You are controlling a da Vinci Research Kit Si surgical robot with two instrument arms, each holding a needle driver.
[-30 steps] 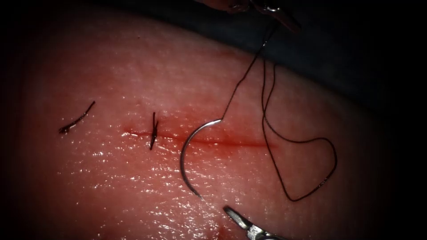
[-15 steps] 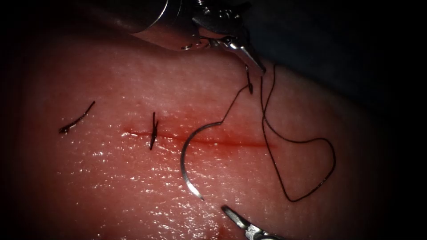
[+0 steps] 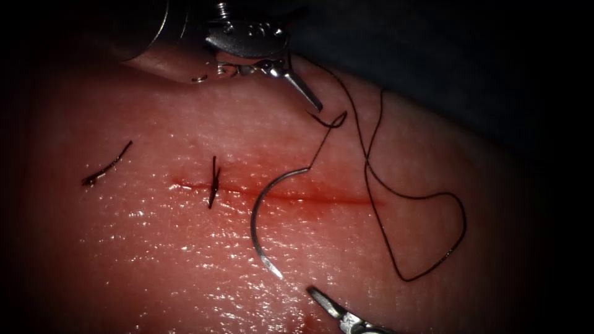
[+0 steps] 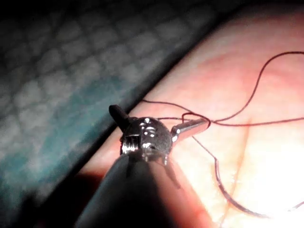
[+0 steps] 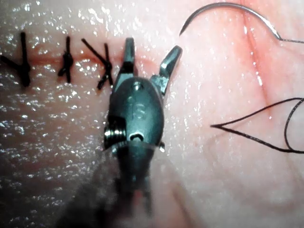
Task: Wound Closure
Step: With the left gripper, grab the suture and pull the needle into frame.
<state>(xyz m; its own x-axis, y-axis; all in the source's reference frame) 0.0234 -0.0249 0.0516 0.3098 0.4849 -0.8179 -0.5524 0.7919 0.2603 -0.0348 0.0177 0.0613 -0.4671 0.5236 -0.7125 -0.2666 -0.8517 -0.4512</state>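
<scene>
The curved needle (image 3: pixel 255 216) lies loose on the tissue (image 3: pixel 154 247) across the cut (image 3: pixel 334 199), its tip (image 3: pixel 277 274) toward the near side; neither tool holds it. Its thread (image 3: pixel 323 139) rises from the blunt end, curls beside the left tool (image 3: pixel 311 100) and falls in a wide slack loop (image 3: pixel 461 222) right of the cut. The left tool (image 4: pixel 159 118) has its jaws spread, with thread (image 4: pixel 194 115) draped over one of them. The right tool (image 3: pixel 322 298) hovers just near of the needle tip. In the right wrist view its jaws (image 5: pixel 153 46) stand open and hold nothing, the needle (image 5: pixel 223 9) beyond them.
One tied stitch (image 3: pixel 213 182) crosses the cut's left end, and a cut piece of thread (image 3: pixel 106 164) lies further left. The right wrist view has several dark stitches (image 5: pixel 66 59) in a row. Red fluid stains the cut. Dark cloth (image 3: pixel 464 55) lies beyond the tissue's far edge.
The left tool came down and leftward from the upper edge. The thread, taut a second ago, is now slack and curled at its tip. Needle and right tool stayed put.
</scene>
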